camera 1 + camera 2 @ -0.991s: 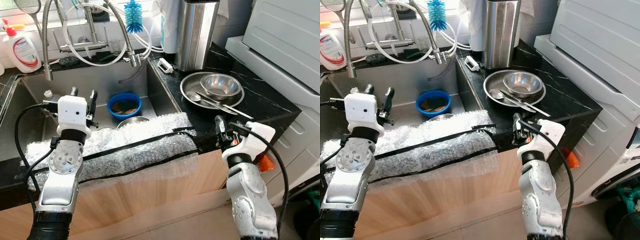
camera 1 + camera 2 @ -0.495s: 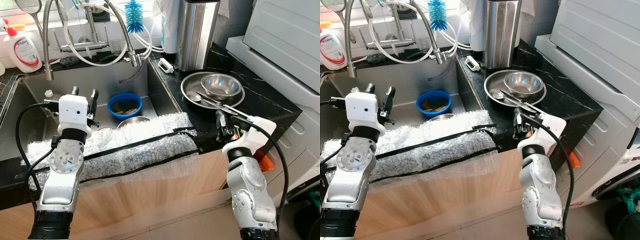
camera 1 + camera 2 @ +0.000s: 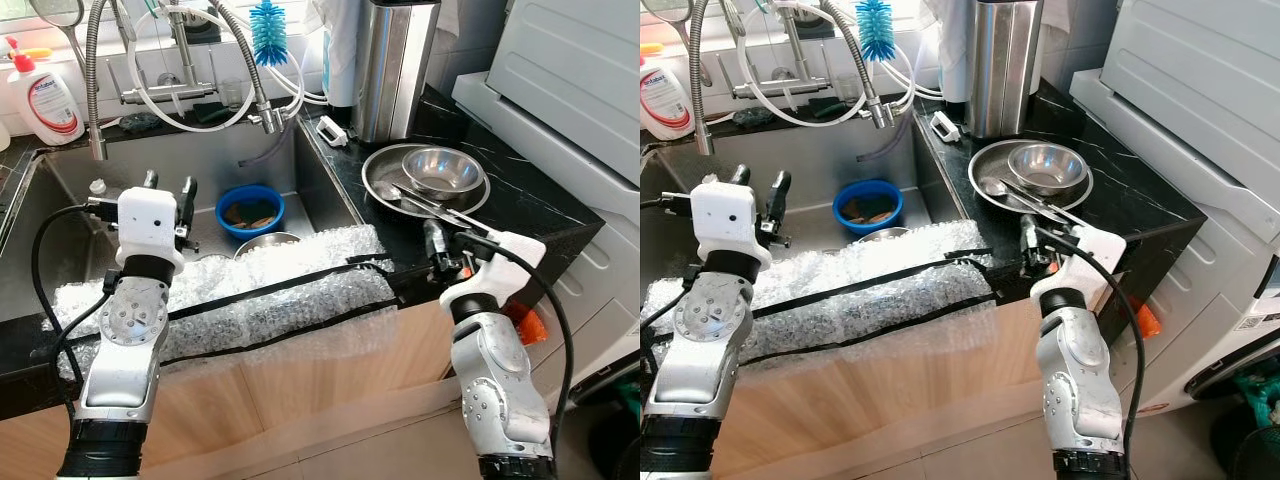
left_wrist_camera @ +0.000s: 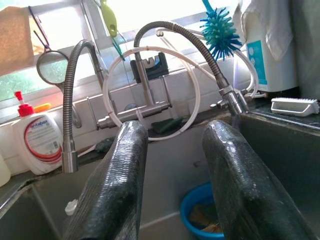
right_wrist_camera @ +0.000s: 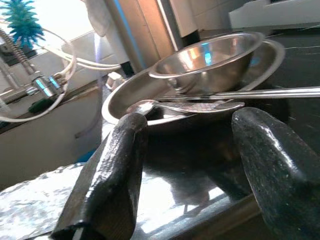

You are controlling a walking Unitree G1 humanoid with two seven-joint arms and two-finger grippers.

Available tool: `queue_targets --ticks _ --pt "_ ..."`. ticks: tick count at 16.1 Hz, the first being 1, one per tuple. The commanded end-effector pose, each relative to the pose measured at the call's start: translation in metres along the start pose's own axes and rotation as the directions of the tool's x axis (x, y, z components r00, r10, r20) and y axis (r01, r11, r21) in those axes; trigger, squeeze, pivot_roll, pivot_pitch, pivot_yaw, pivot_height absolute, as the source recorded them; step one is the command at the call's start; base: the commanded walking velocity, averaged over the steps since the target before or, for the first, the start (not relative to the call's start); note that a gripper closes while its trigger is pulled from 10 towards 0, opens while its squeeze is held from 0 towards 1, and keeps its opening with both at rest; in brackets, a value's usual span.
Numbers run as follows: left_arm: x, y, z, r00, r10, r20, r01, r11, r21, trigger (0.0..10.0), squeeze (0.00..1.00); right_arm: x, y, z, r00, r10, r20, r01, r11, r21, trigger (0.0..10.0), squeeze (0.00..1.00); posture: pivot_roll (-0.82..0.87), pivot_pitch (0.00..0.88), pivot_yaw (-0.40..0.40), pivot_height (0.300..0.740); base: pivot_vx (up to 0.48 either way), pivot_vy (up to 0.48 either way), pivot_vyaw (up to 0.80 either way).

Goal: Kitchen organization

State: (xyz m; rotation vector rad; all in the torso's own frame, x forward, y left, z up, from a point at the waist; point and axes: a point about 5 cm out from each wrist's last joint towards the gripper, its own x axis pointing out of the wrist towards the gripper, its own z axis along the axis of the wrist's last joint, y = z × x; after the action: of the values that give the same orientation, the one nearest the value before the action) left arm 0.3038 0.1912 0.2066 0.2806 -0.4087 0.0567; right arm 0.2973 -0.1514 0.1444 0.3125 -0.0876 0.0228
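Black marble counter (image 3: 520,205) beside steel sink (image 3: 60,215): steel plate (image 3: 385,175) holding a small steel bowl (image 3: 440,170) and spoon (image 3: 390,192). Right pincer (image 3: 447,252), spread wide and empty, near the plate's front rim. Left pincer (image 3: 167,190), wide, empty, above the sink. Risk: a low approach may nudge the plate, rattling the loose utensils.

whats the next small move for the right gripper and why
Probably ease the right gripper forward toward the spoon on the steel plate. Its fingers are open and empty, low over the black counter just short of the plate, and the wrist view looks straight at the spoon and the bowl behind it.
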Motion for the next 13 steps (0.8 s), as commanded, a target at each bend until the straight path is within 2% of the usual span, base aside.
queue_targets --ticks 1,5,9,13 --pt "0.002 -0.003 0.003 1.0 -0.006 0.013 0.006 1.0 0.009 10.0 0.0 0.002 0.005 0.0 1.0 0.027 -0.004 -0.027 1.0 0.008 10.0 0.0 -0.1 0.0 0.029 0.74 0.0 0.0 0.0" --pt "0.002 -0.003 0.003 1.0 -0.006 0.014 0.006 1.0 0.011 10.0 0.0 0.0 0.014 -0.005 0.995 0.091 -0.029 -0.091 0.996 0.01 10.0 0.0 -0.1 0.0 0.028 0.74 0.0 0.0 0.0" --pt "0.003 -0.005 0.003 1.0 -0.014 0.012 0.014 1.0 0.011 10.0 0.0 -0.002 0.023 -0.008 0.986 0.16 -0.052 -0.162 0.986 -0.03 10.0 0.0 -0.1 0.0 0.029 0.74 0.0 0.0 0.0" --pt "0.003 -0.007 0.002 1.0 -0.022 0.01 0.022 1.0 0.009 10.0 0.0 -0.007 0.023 -0.015 0.984 0.155 -0.083 -0.16 0.985 -0.061 10.0 0.0 -0.1 0.0 0.026 0.74 0.0 0.0 0.0"
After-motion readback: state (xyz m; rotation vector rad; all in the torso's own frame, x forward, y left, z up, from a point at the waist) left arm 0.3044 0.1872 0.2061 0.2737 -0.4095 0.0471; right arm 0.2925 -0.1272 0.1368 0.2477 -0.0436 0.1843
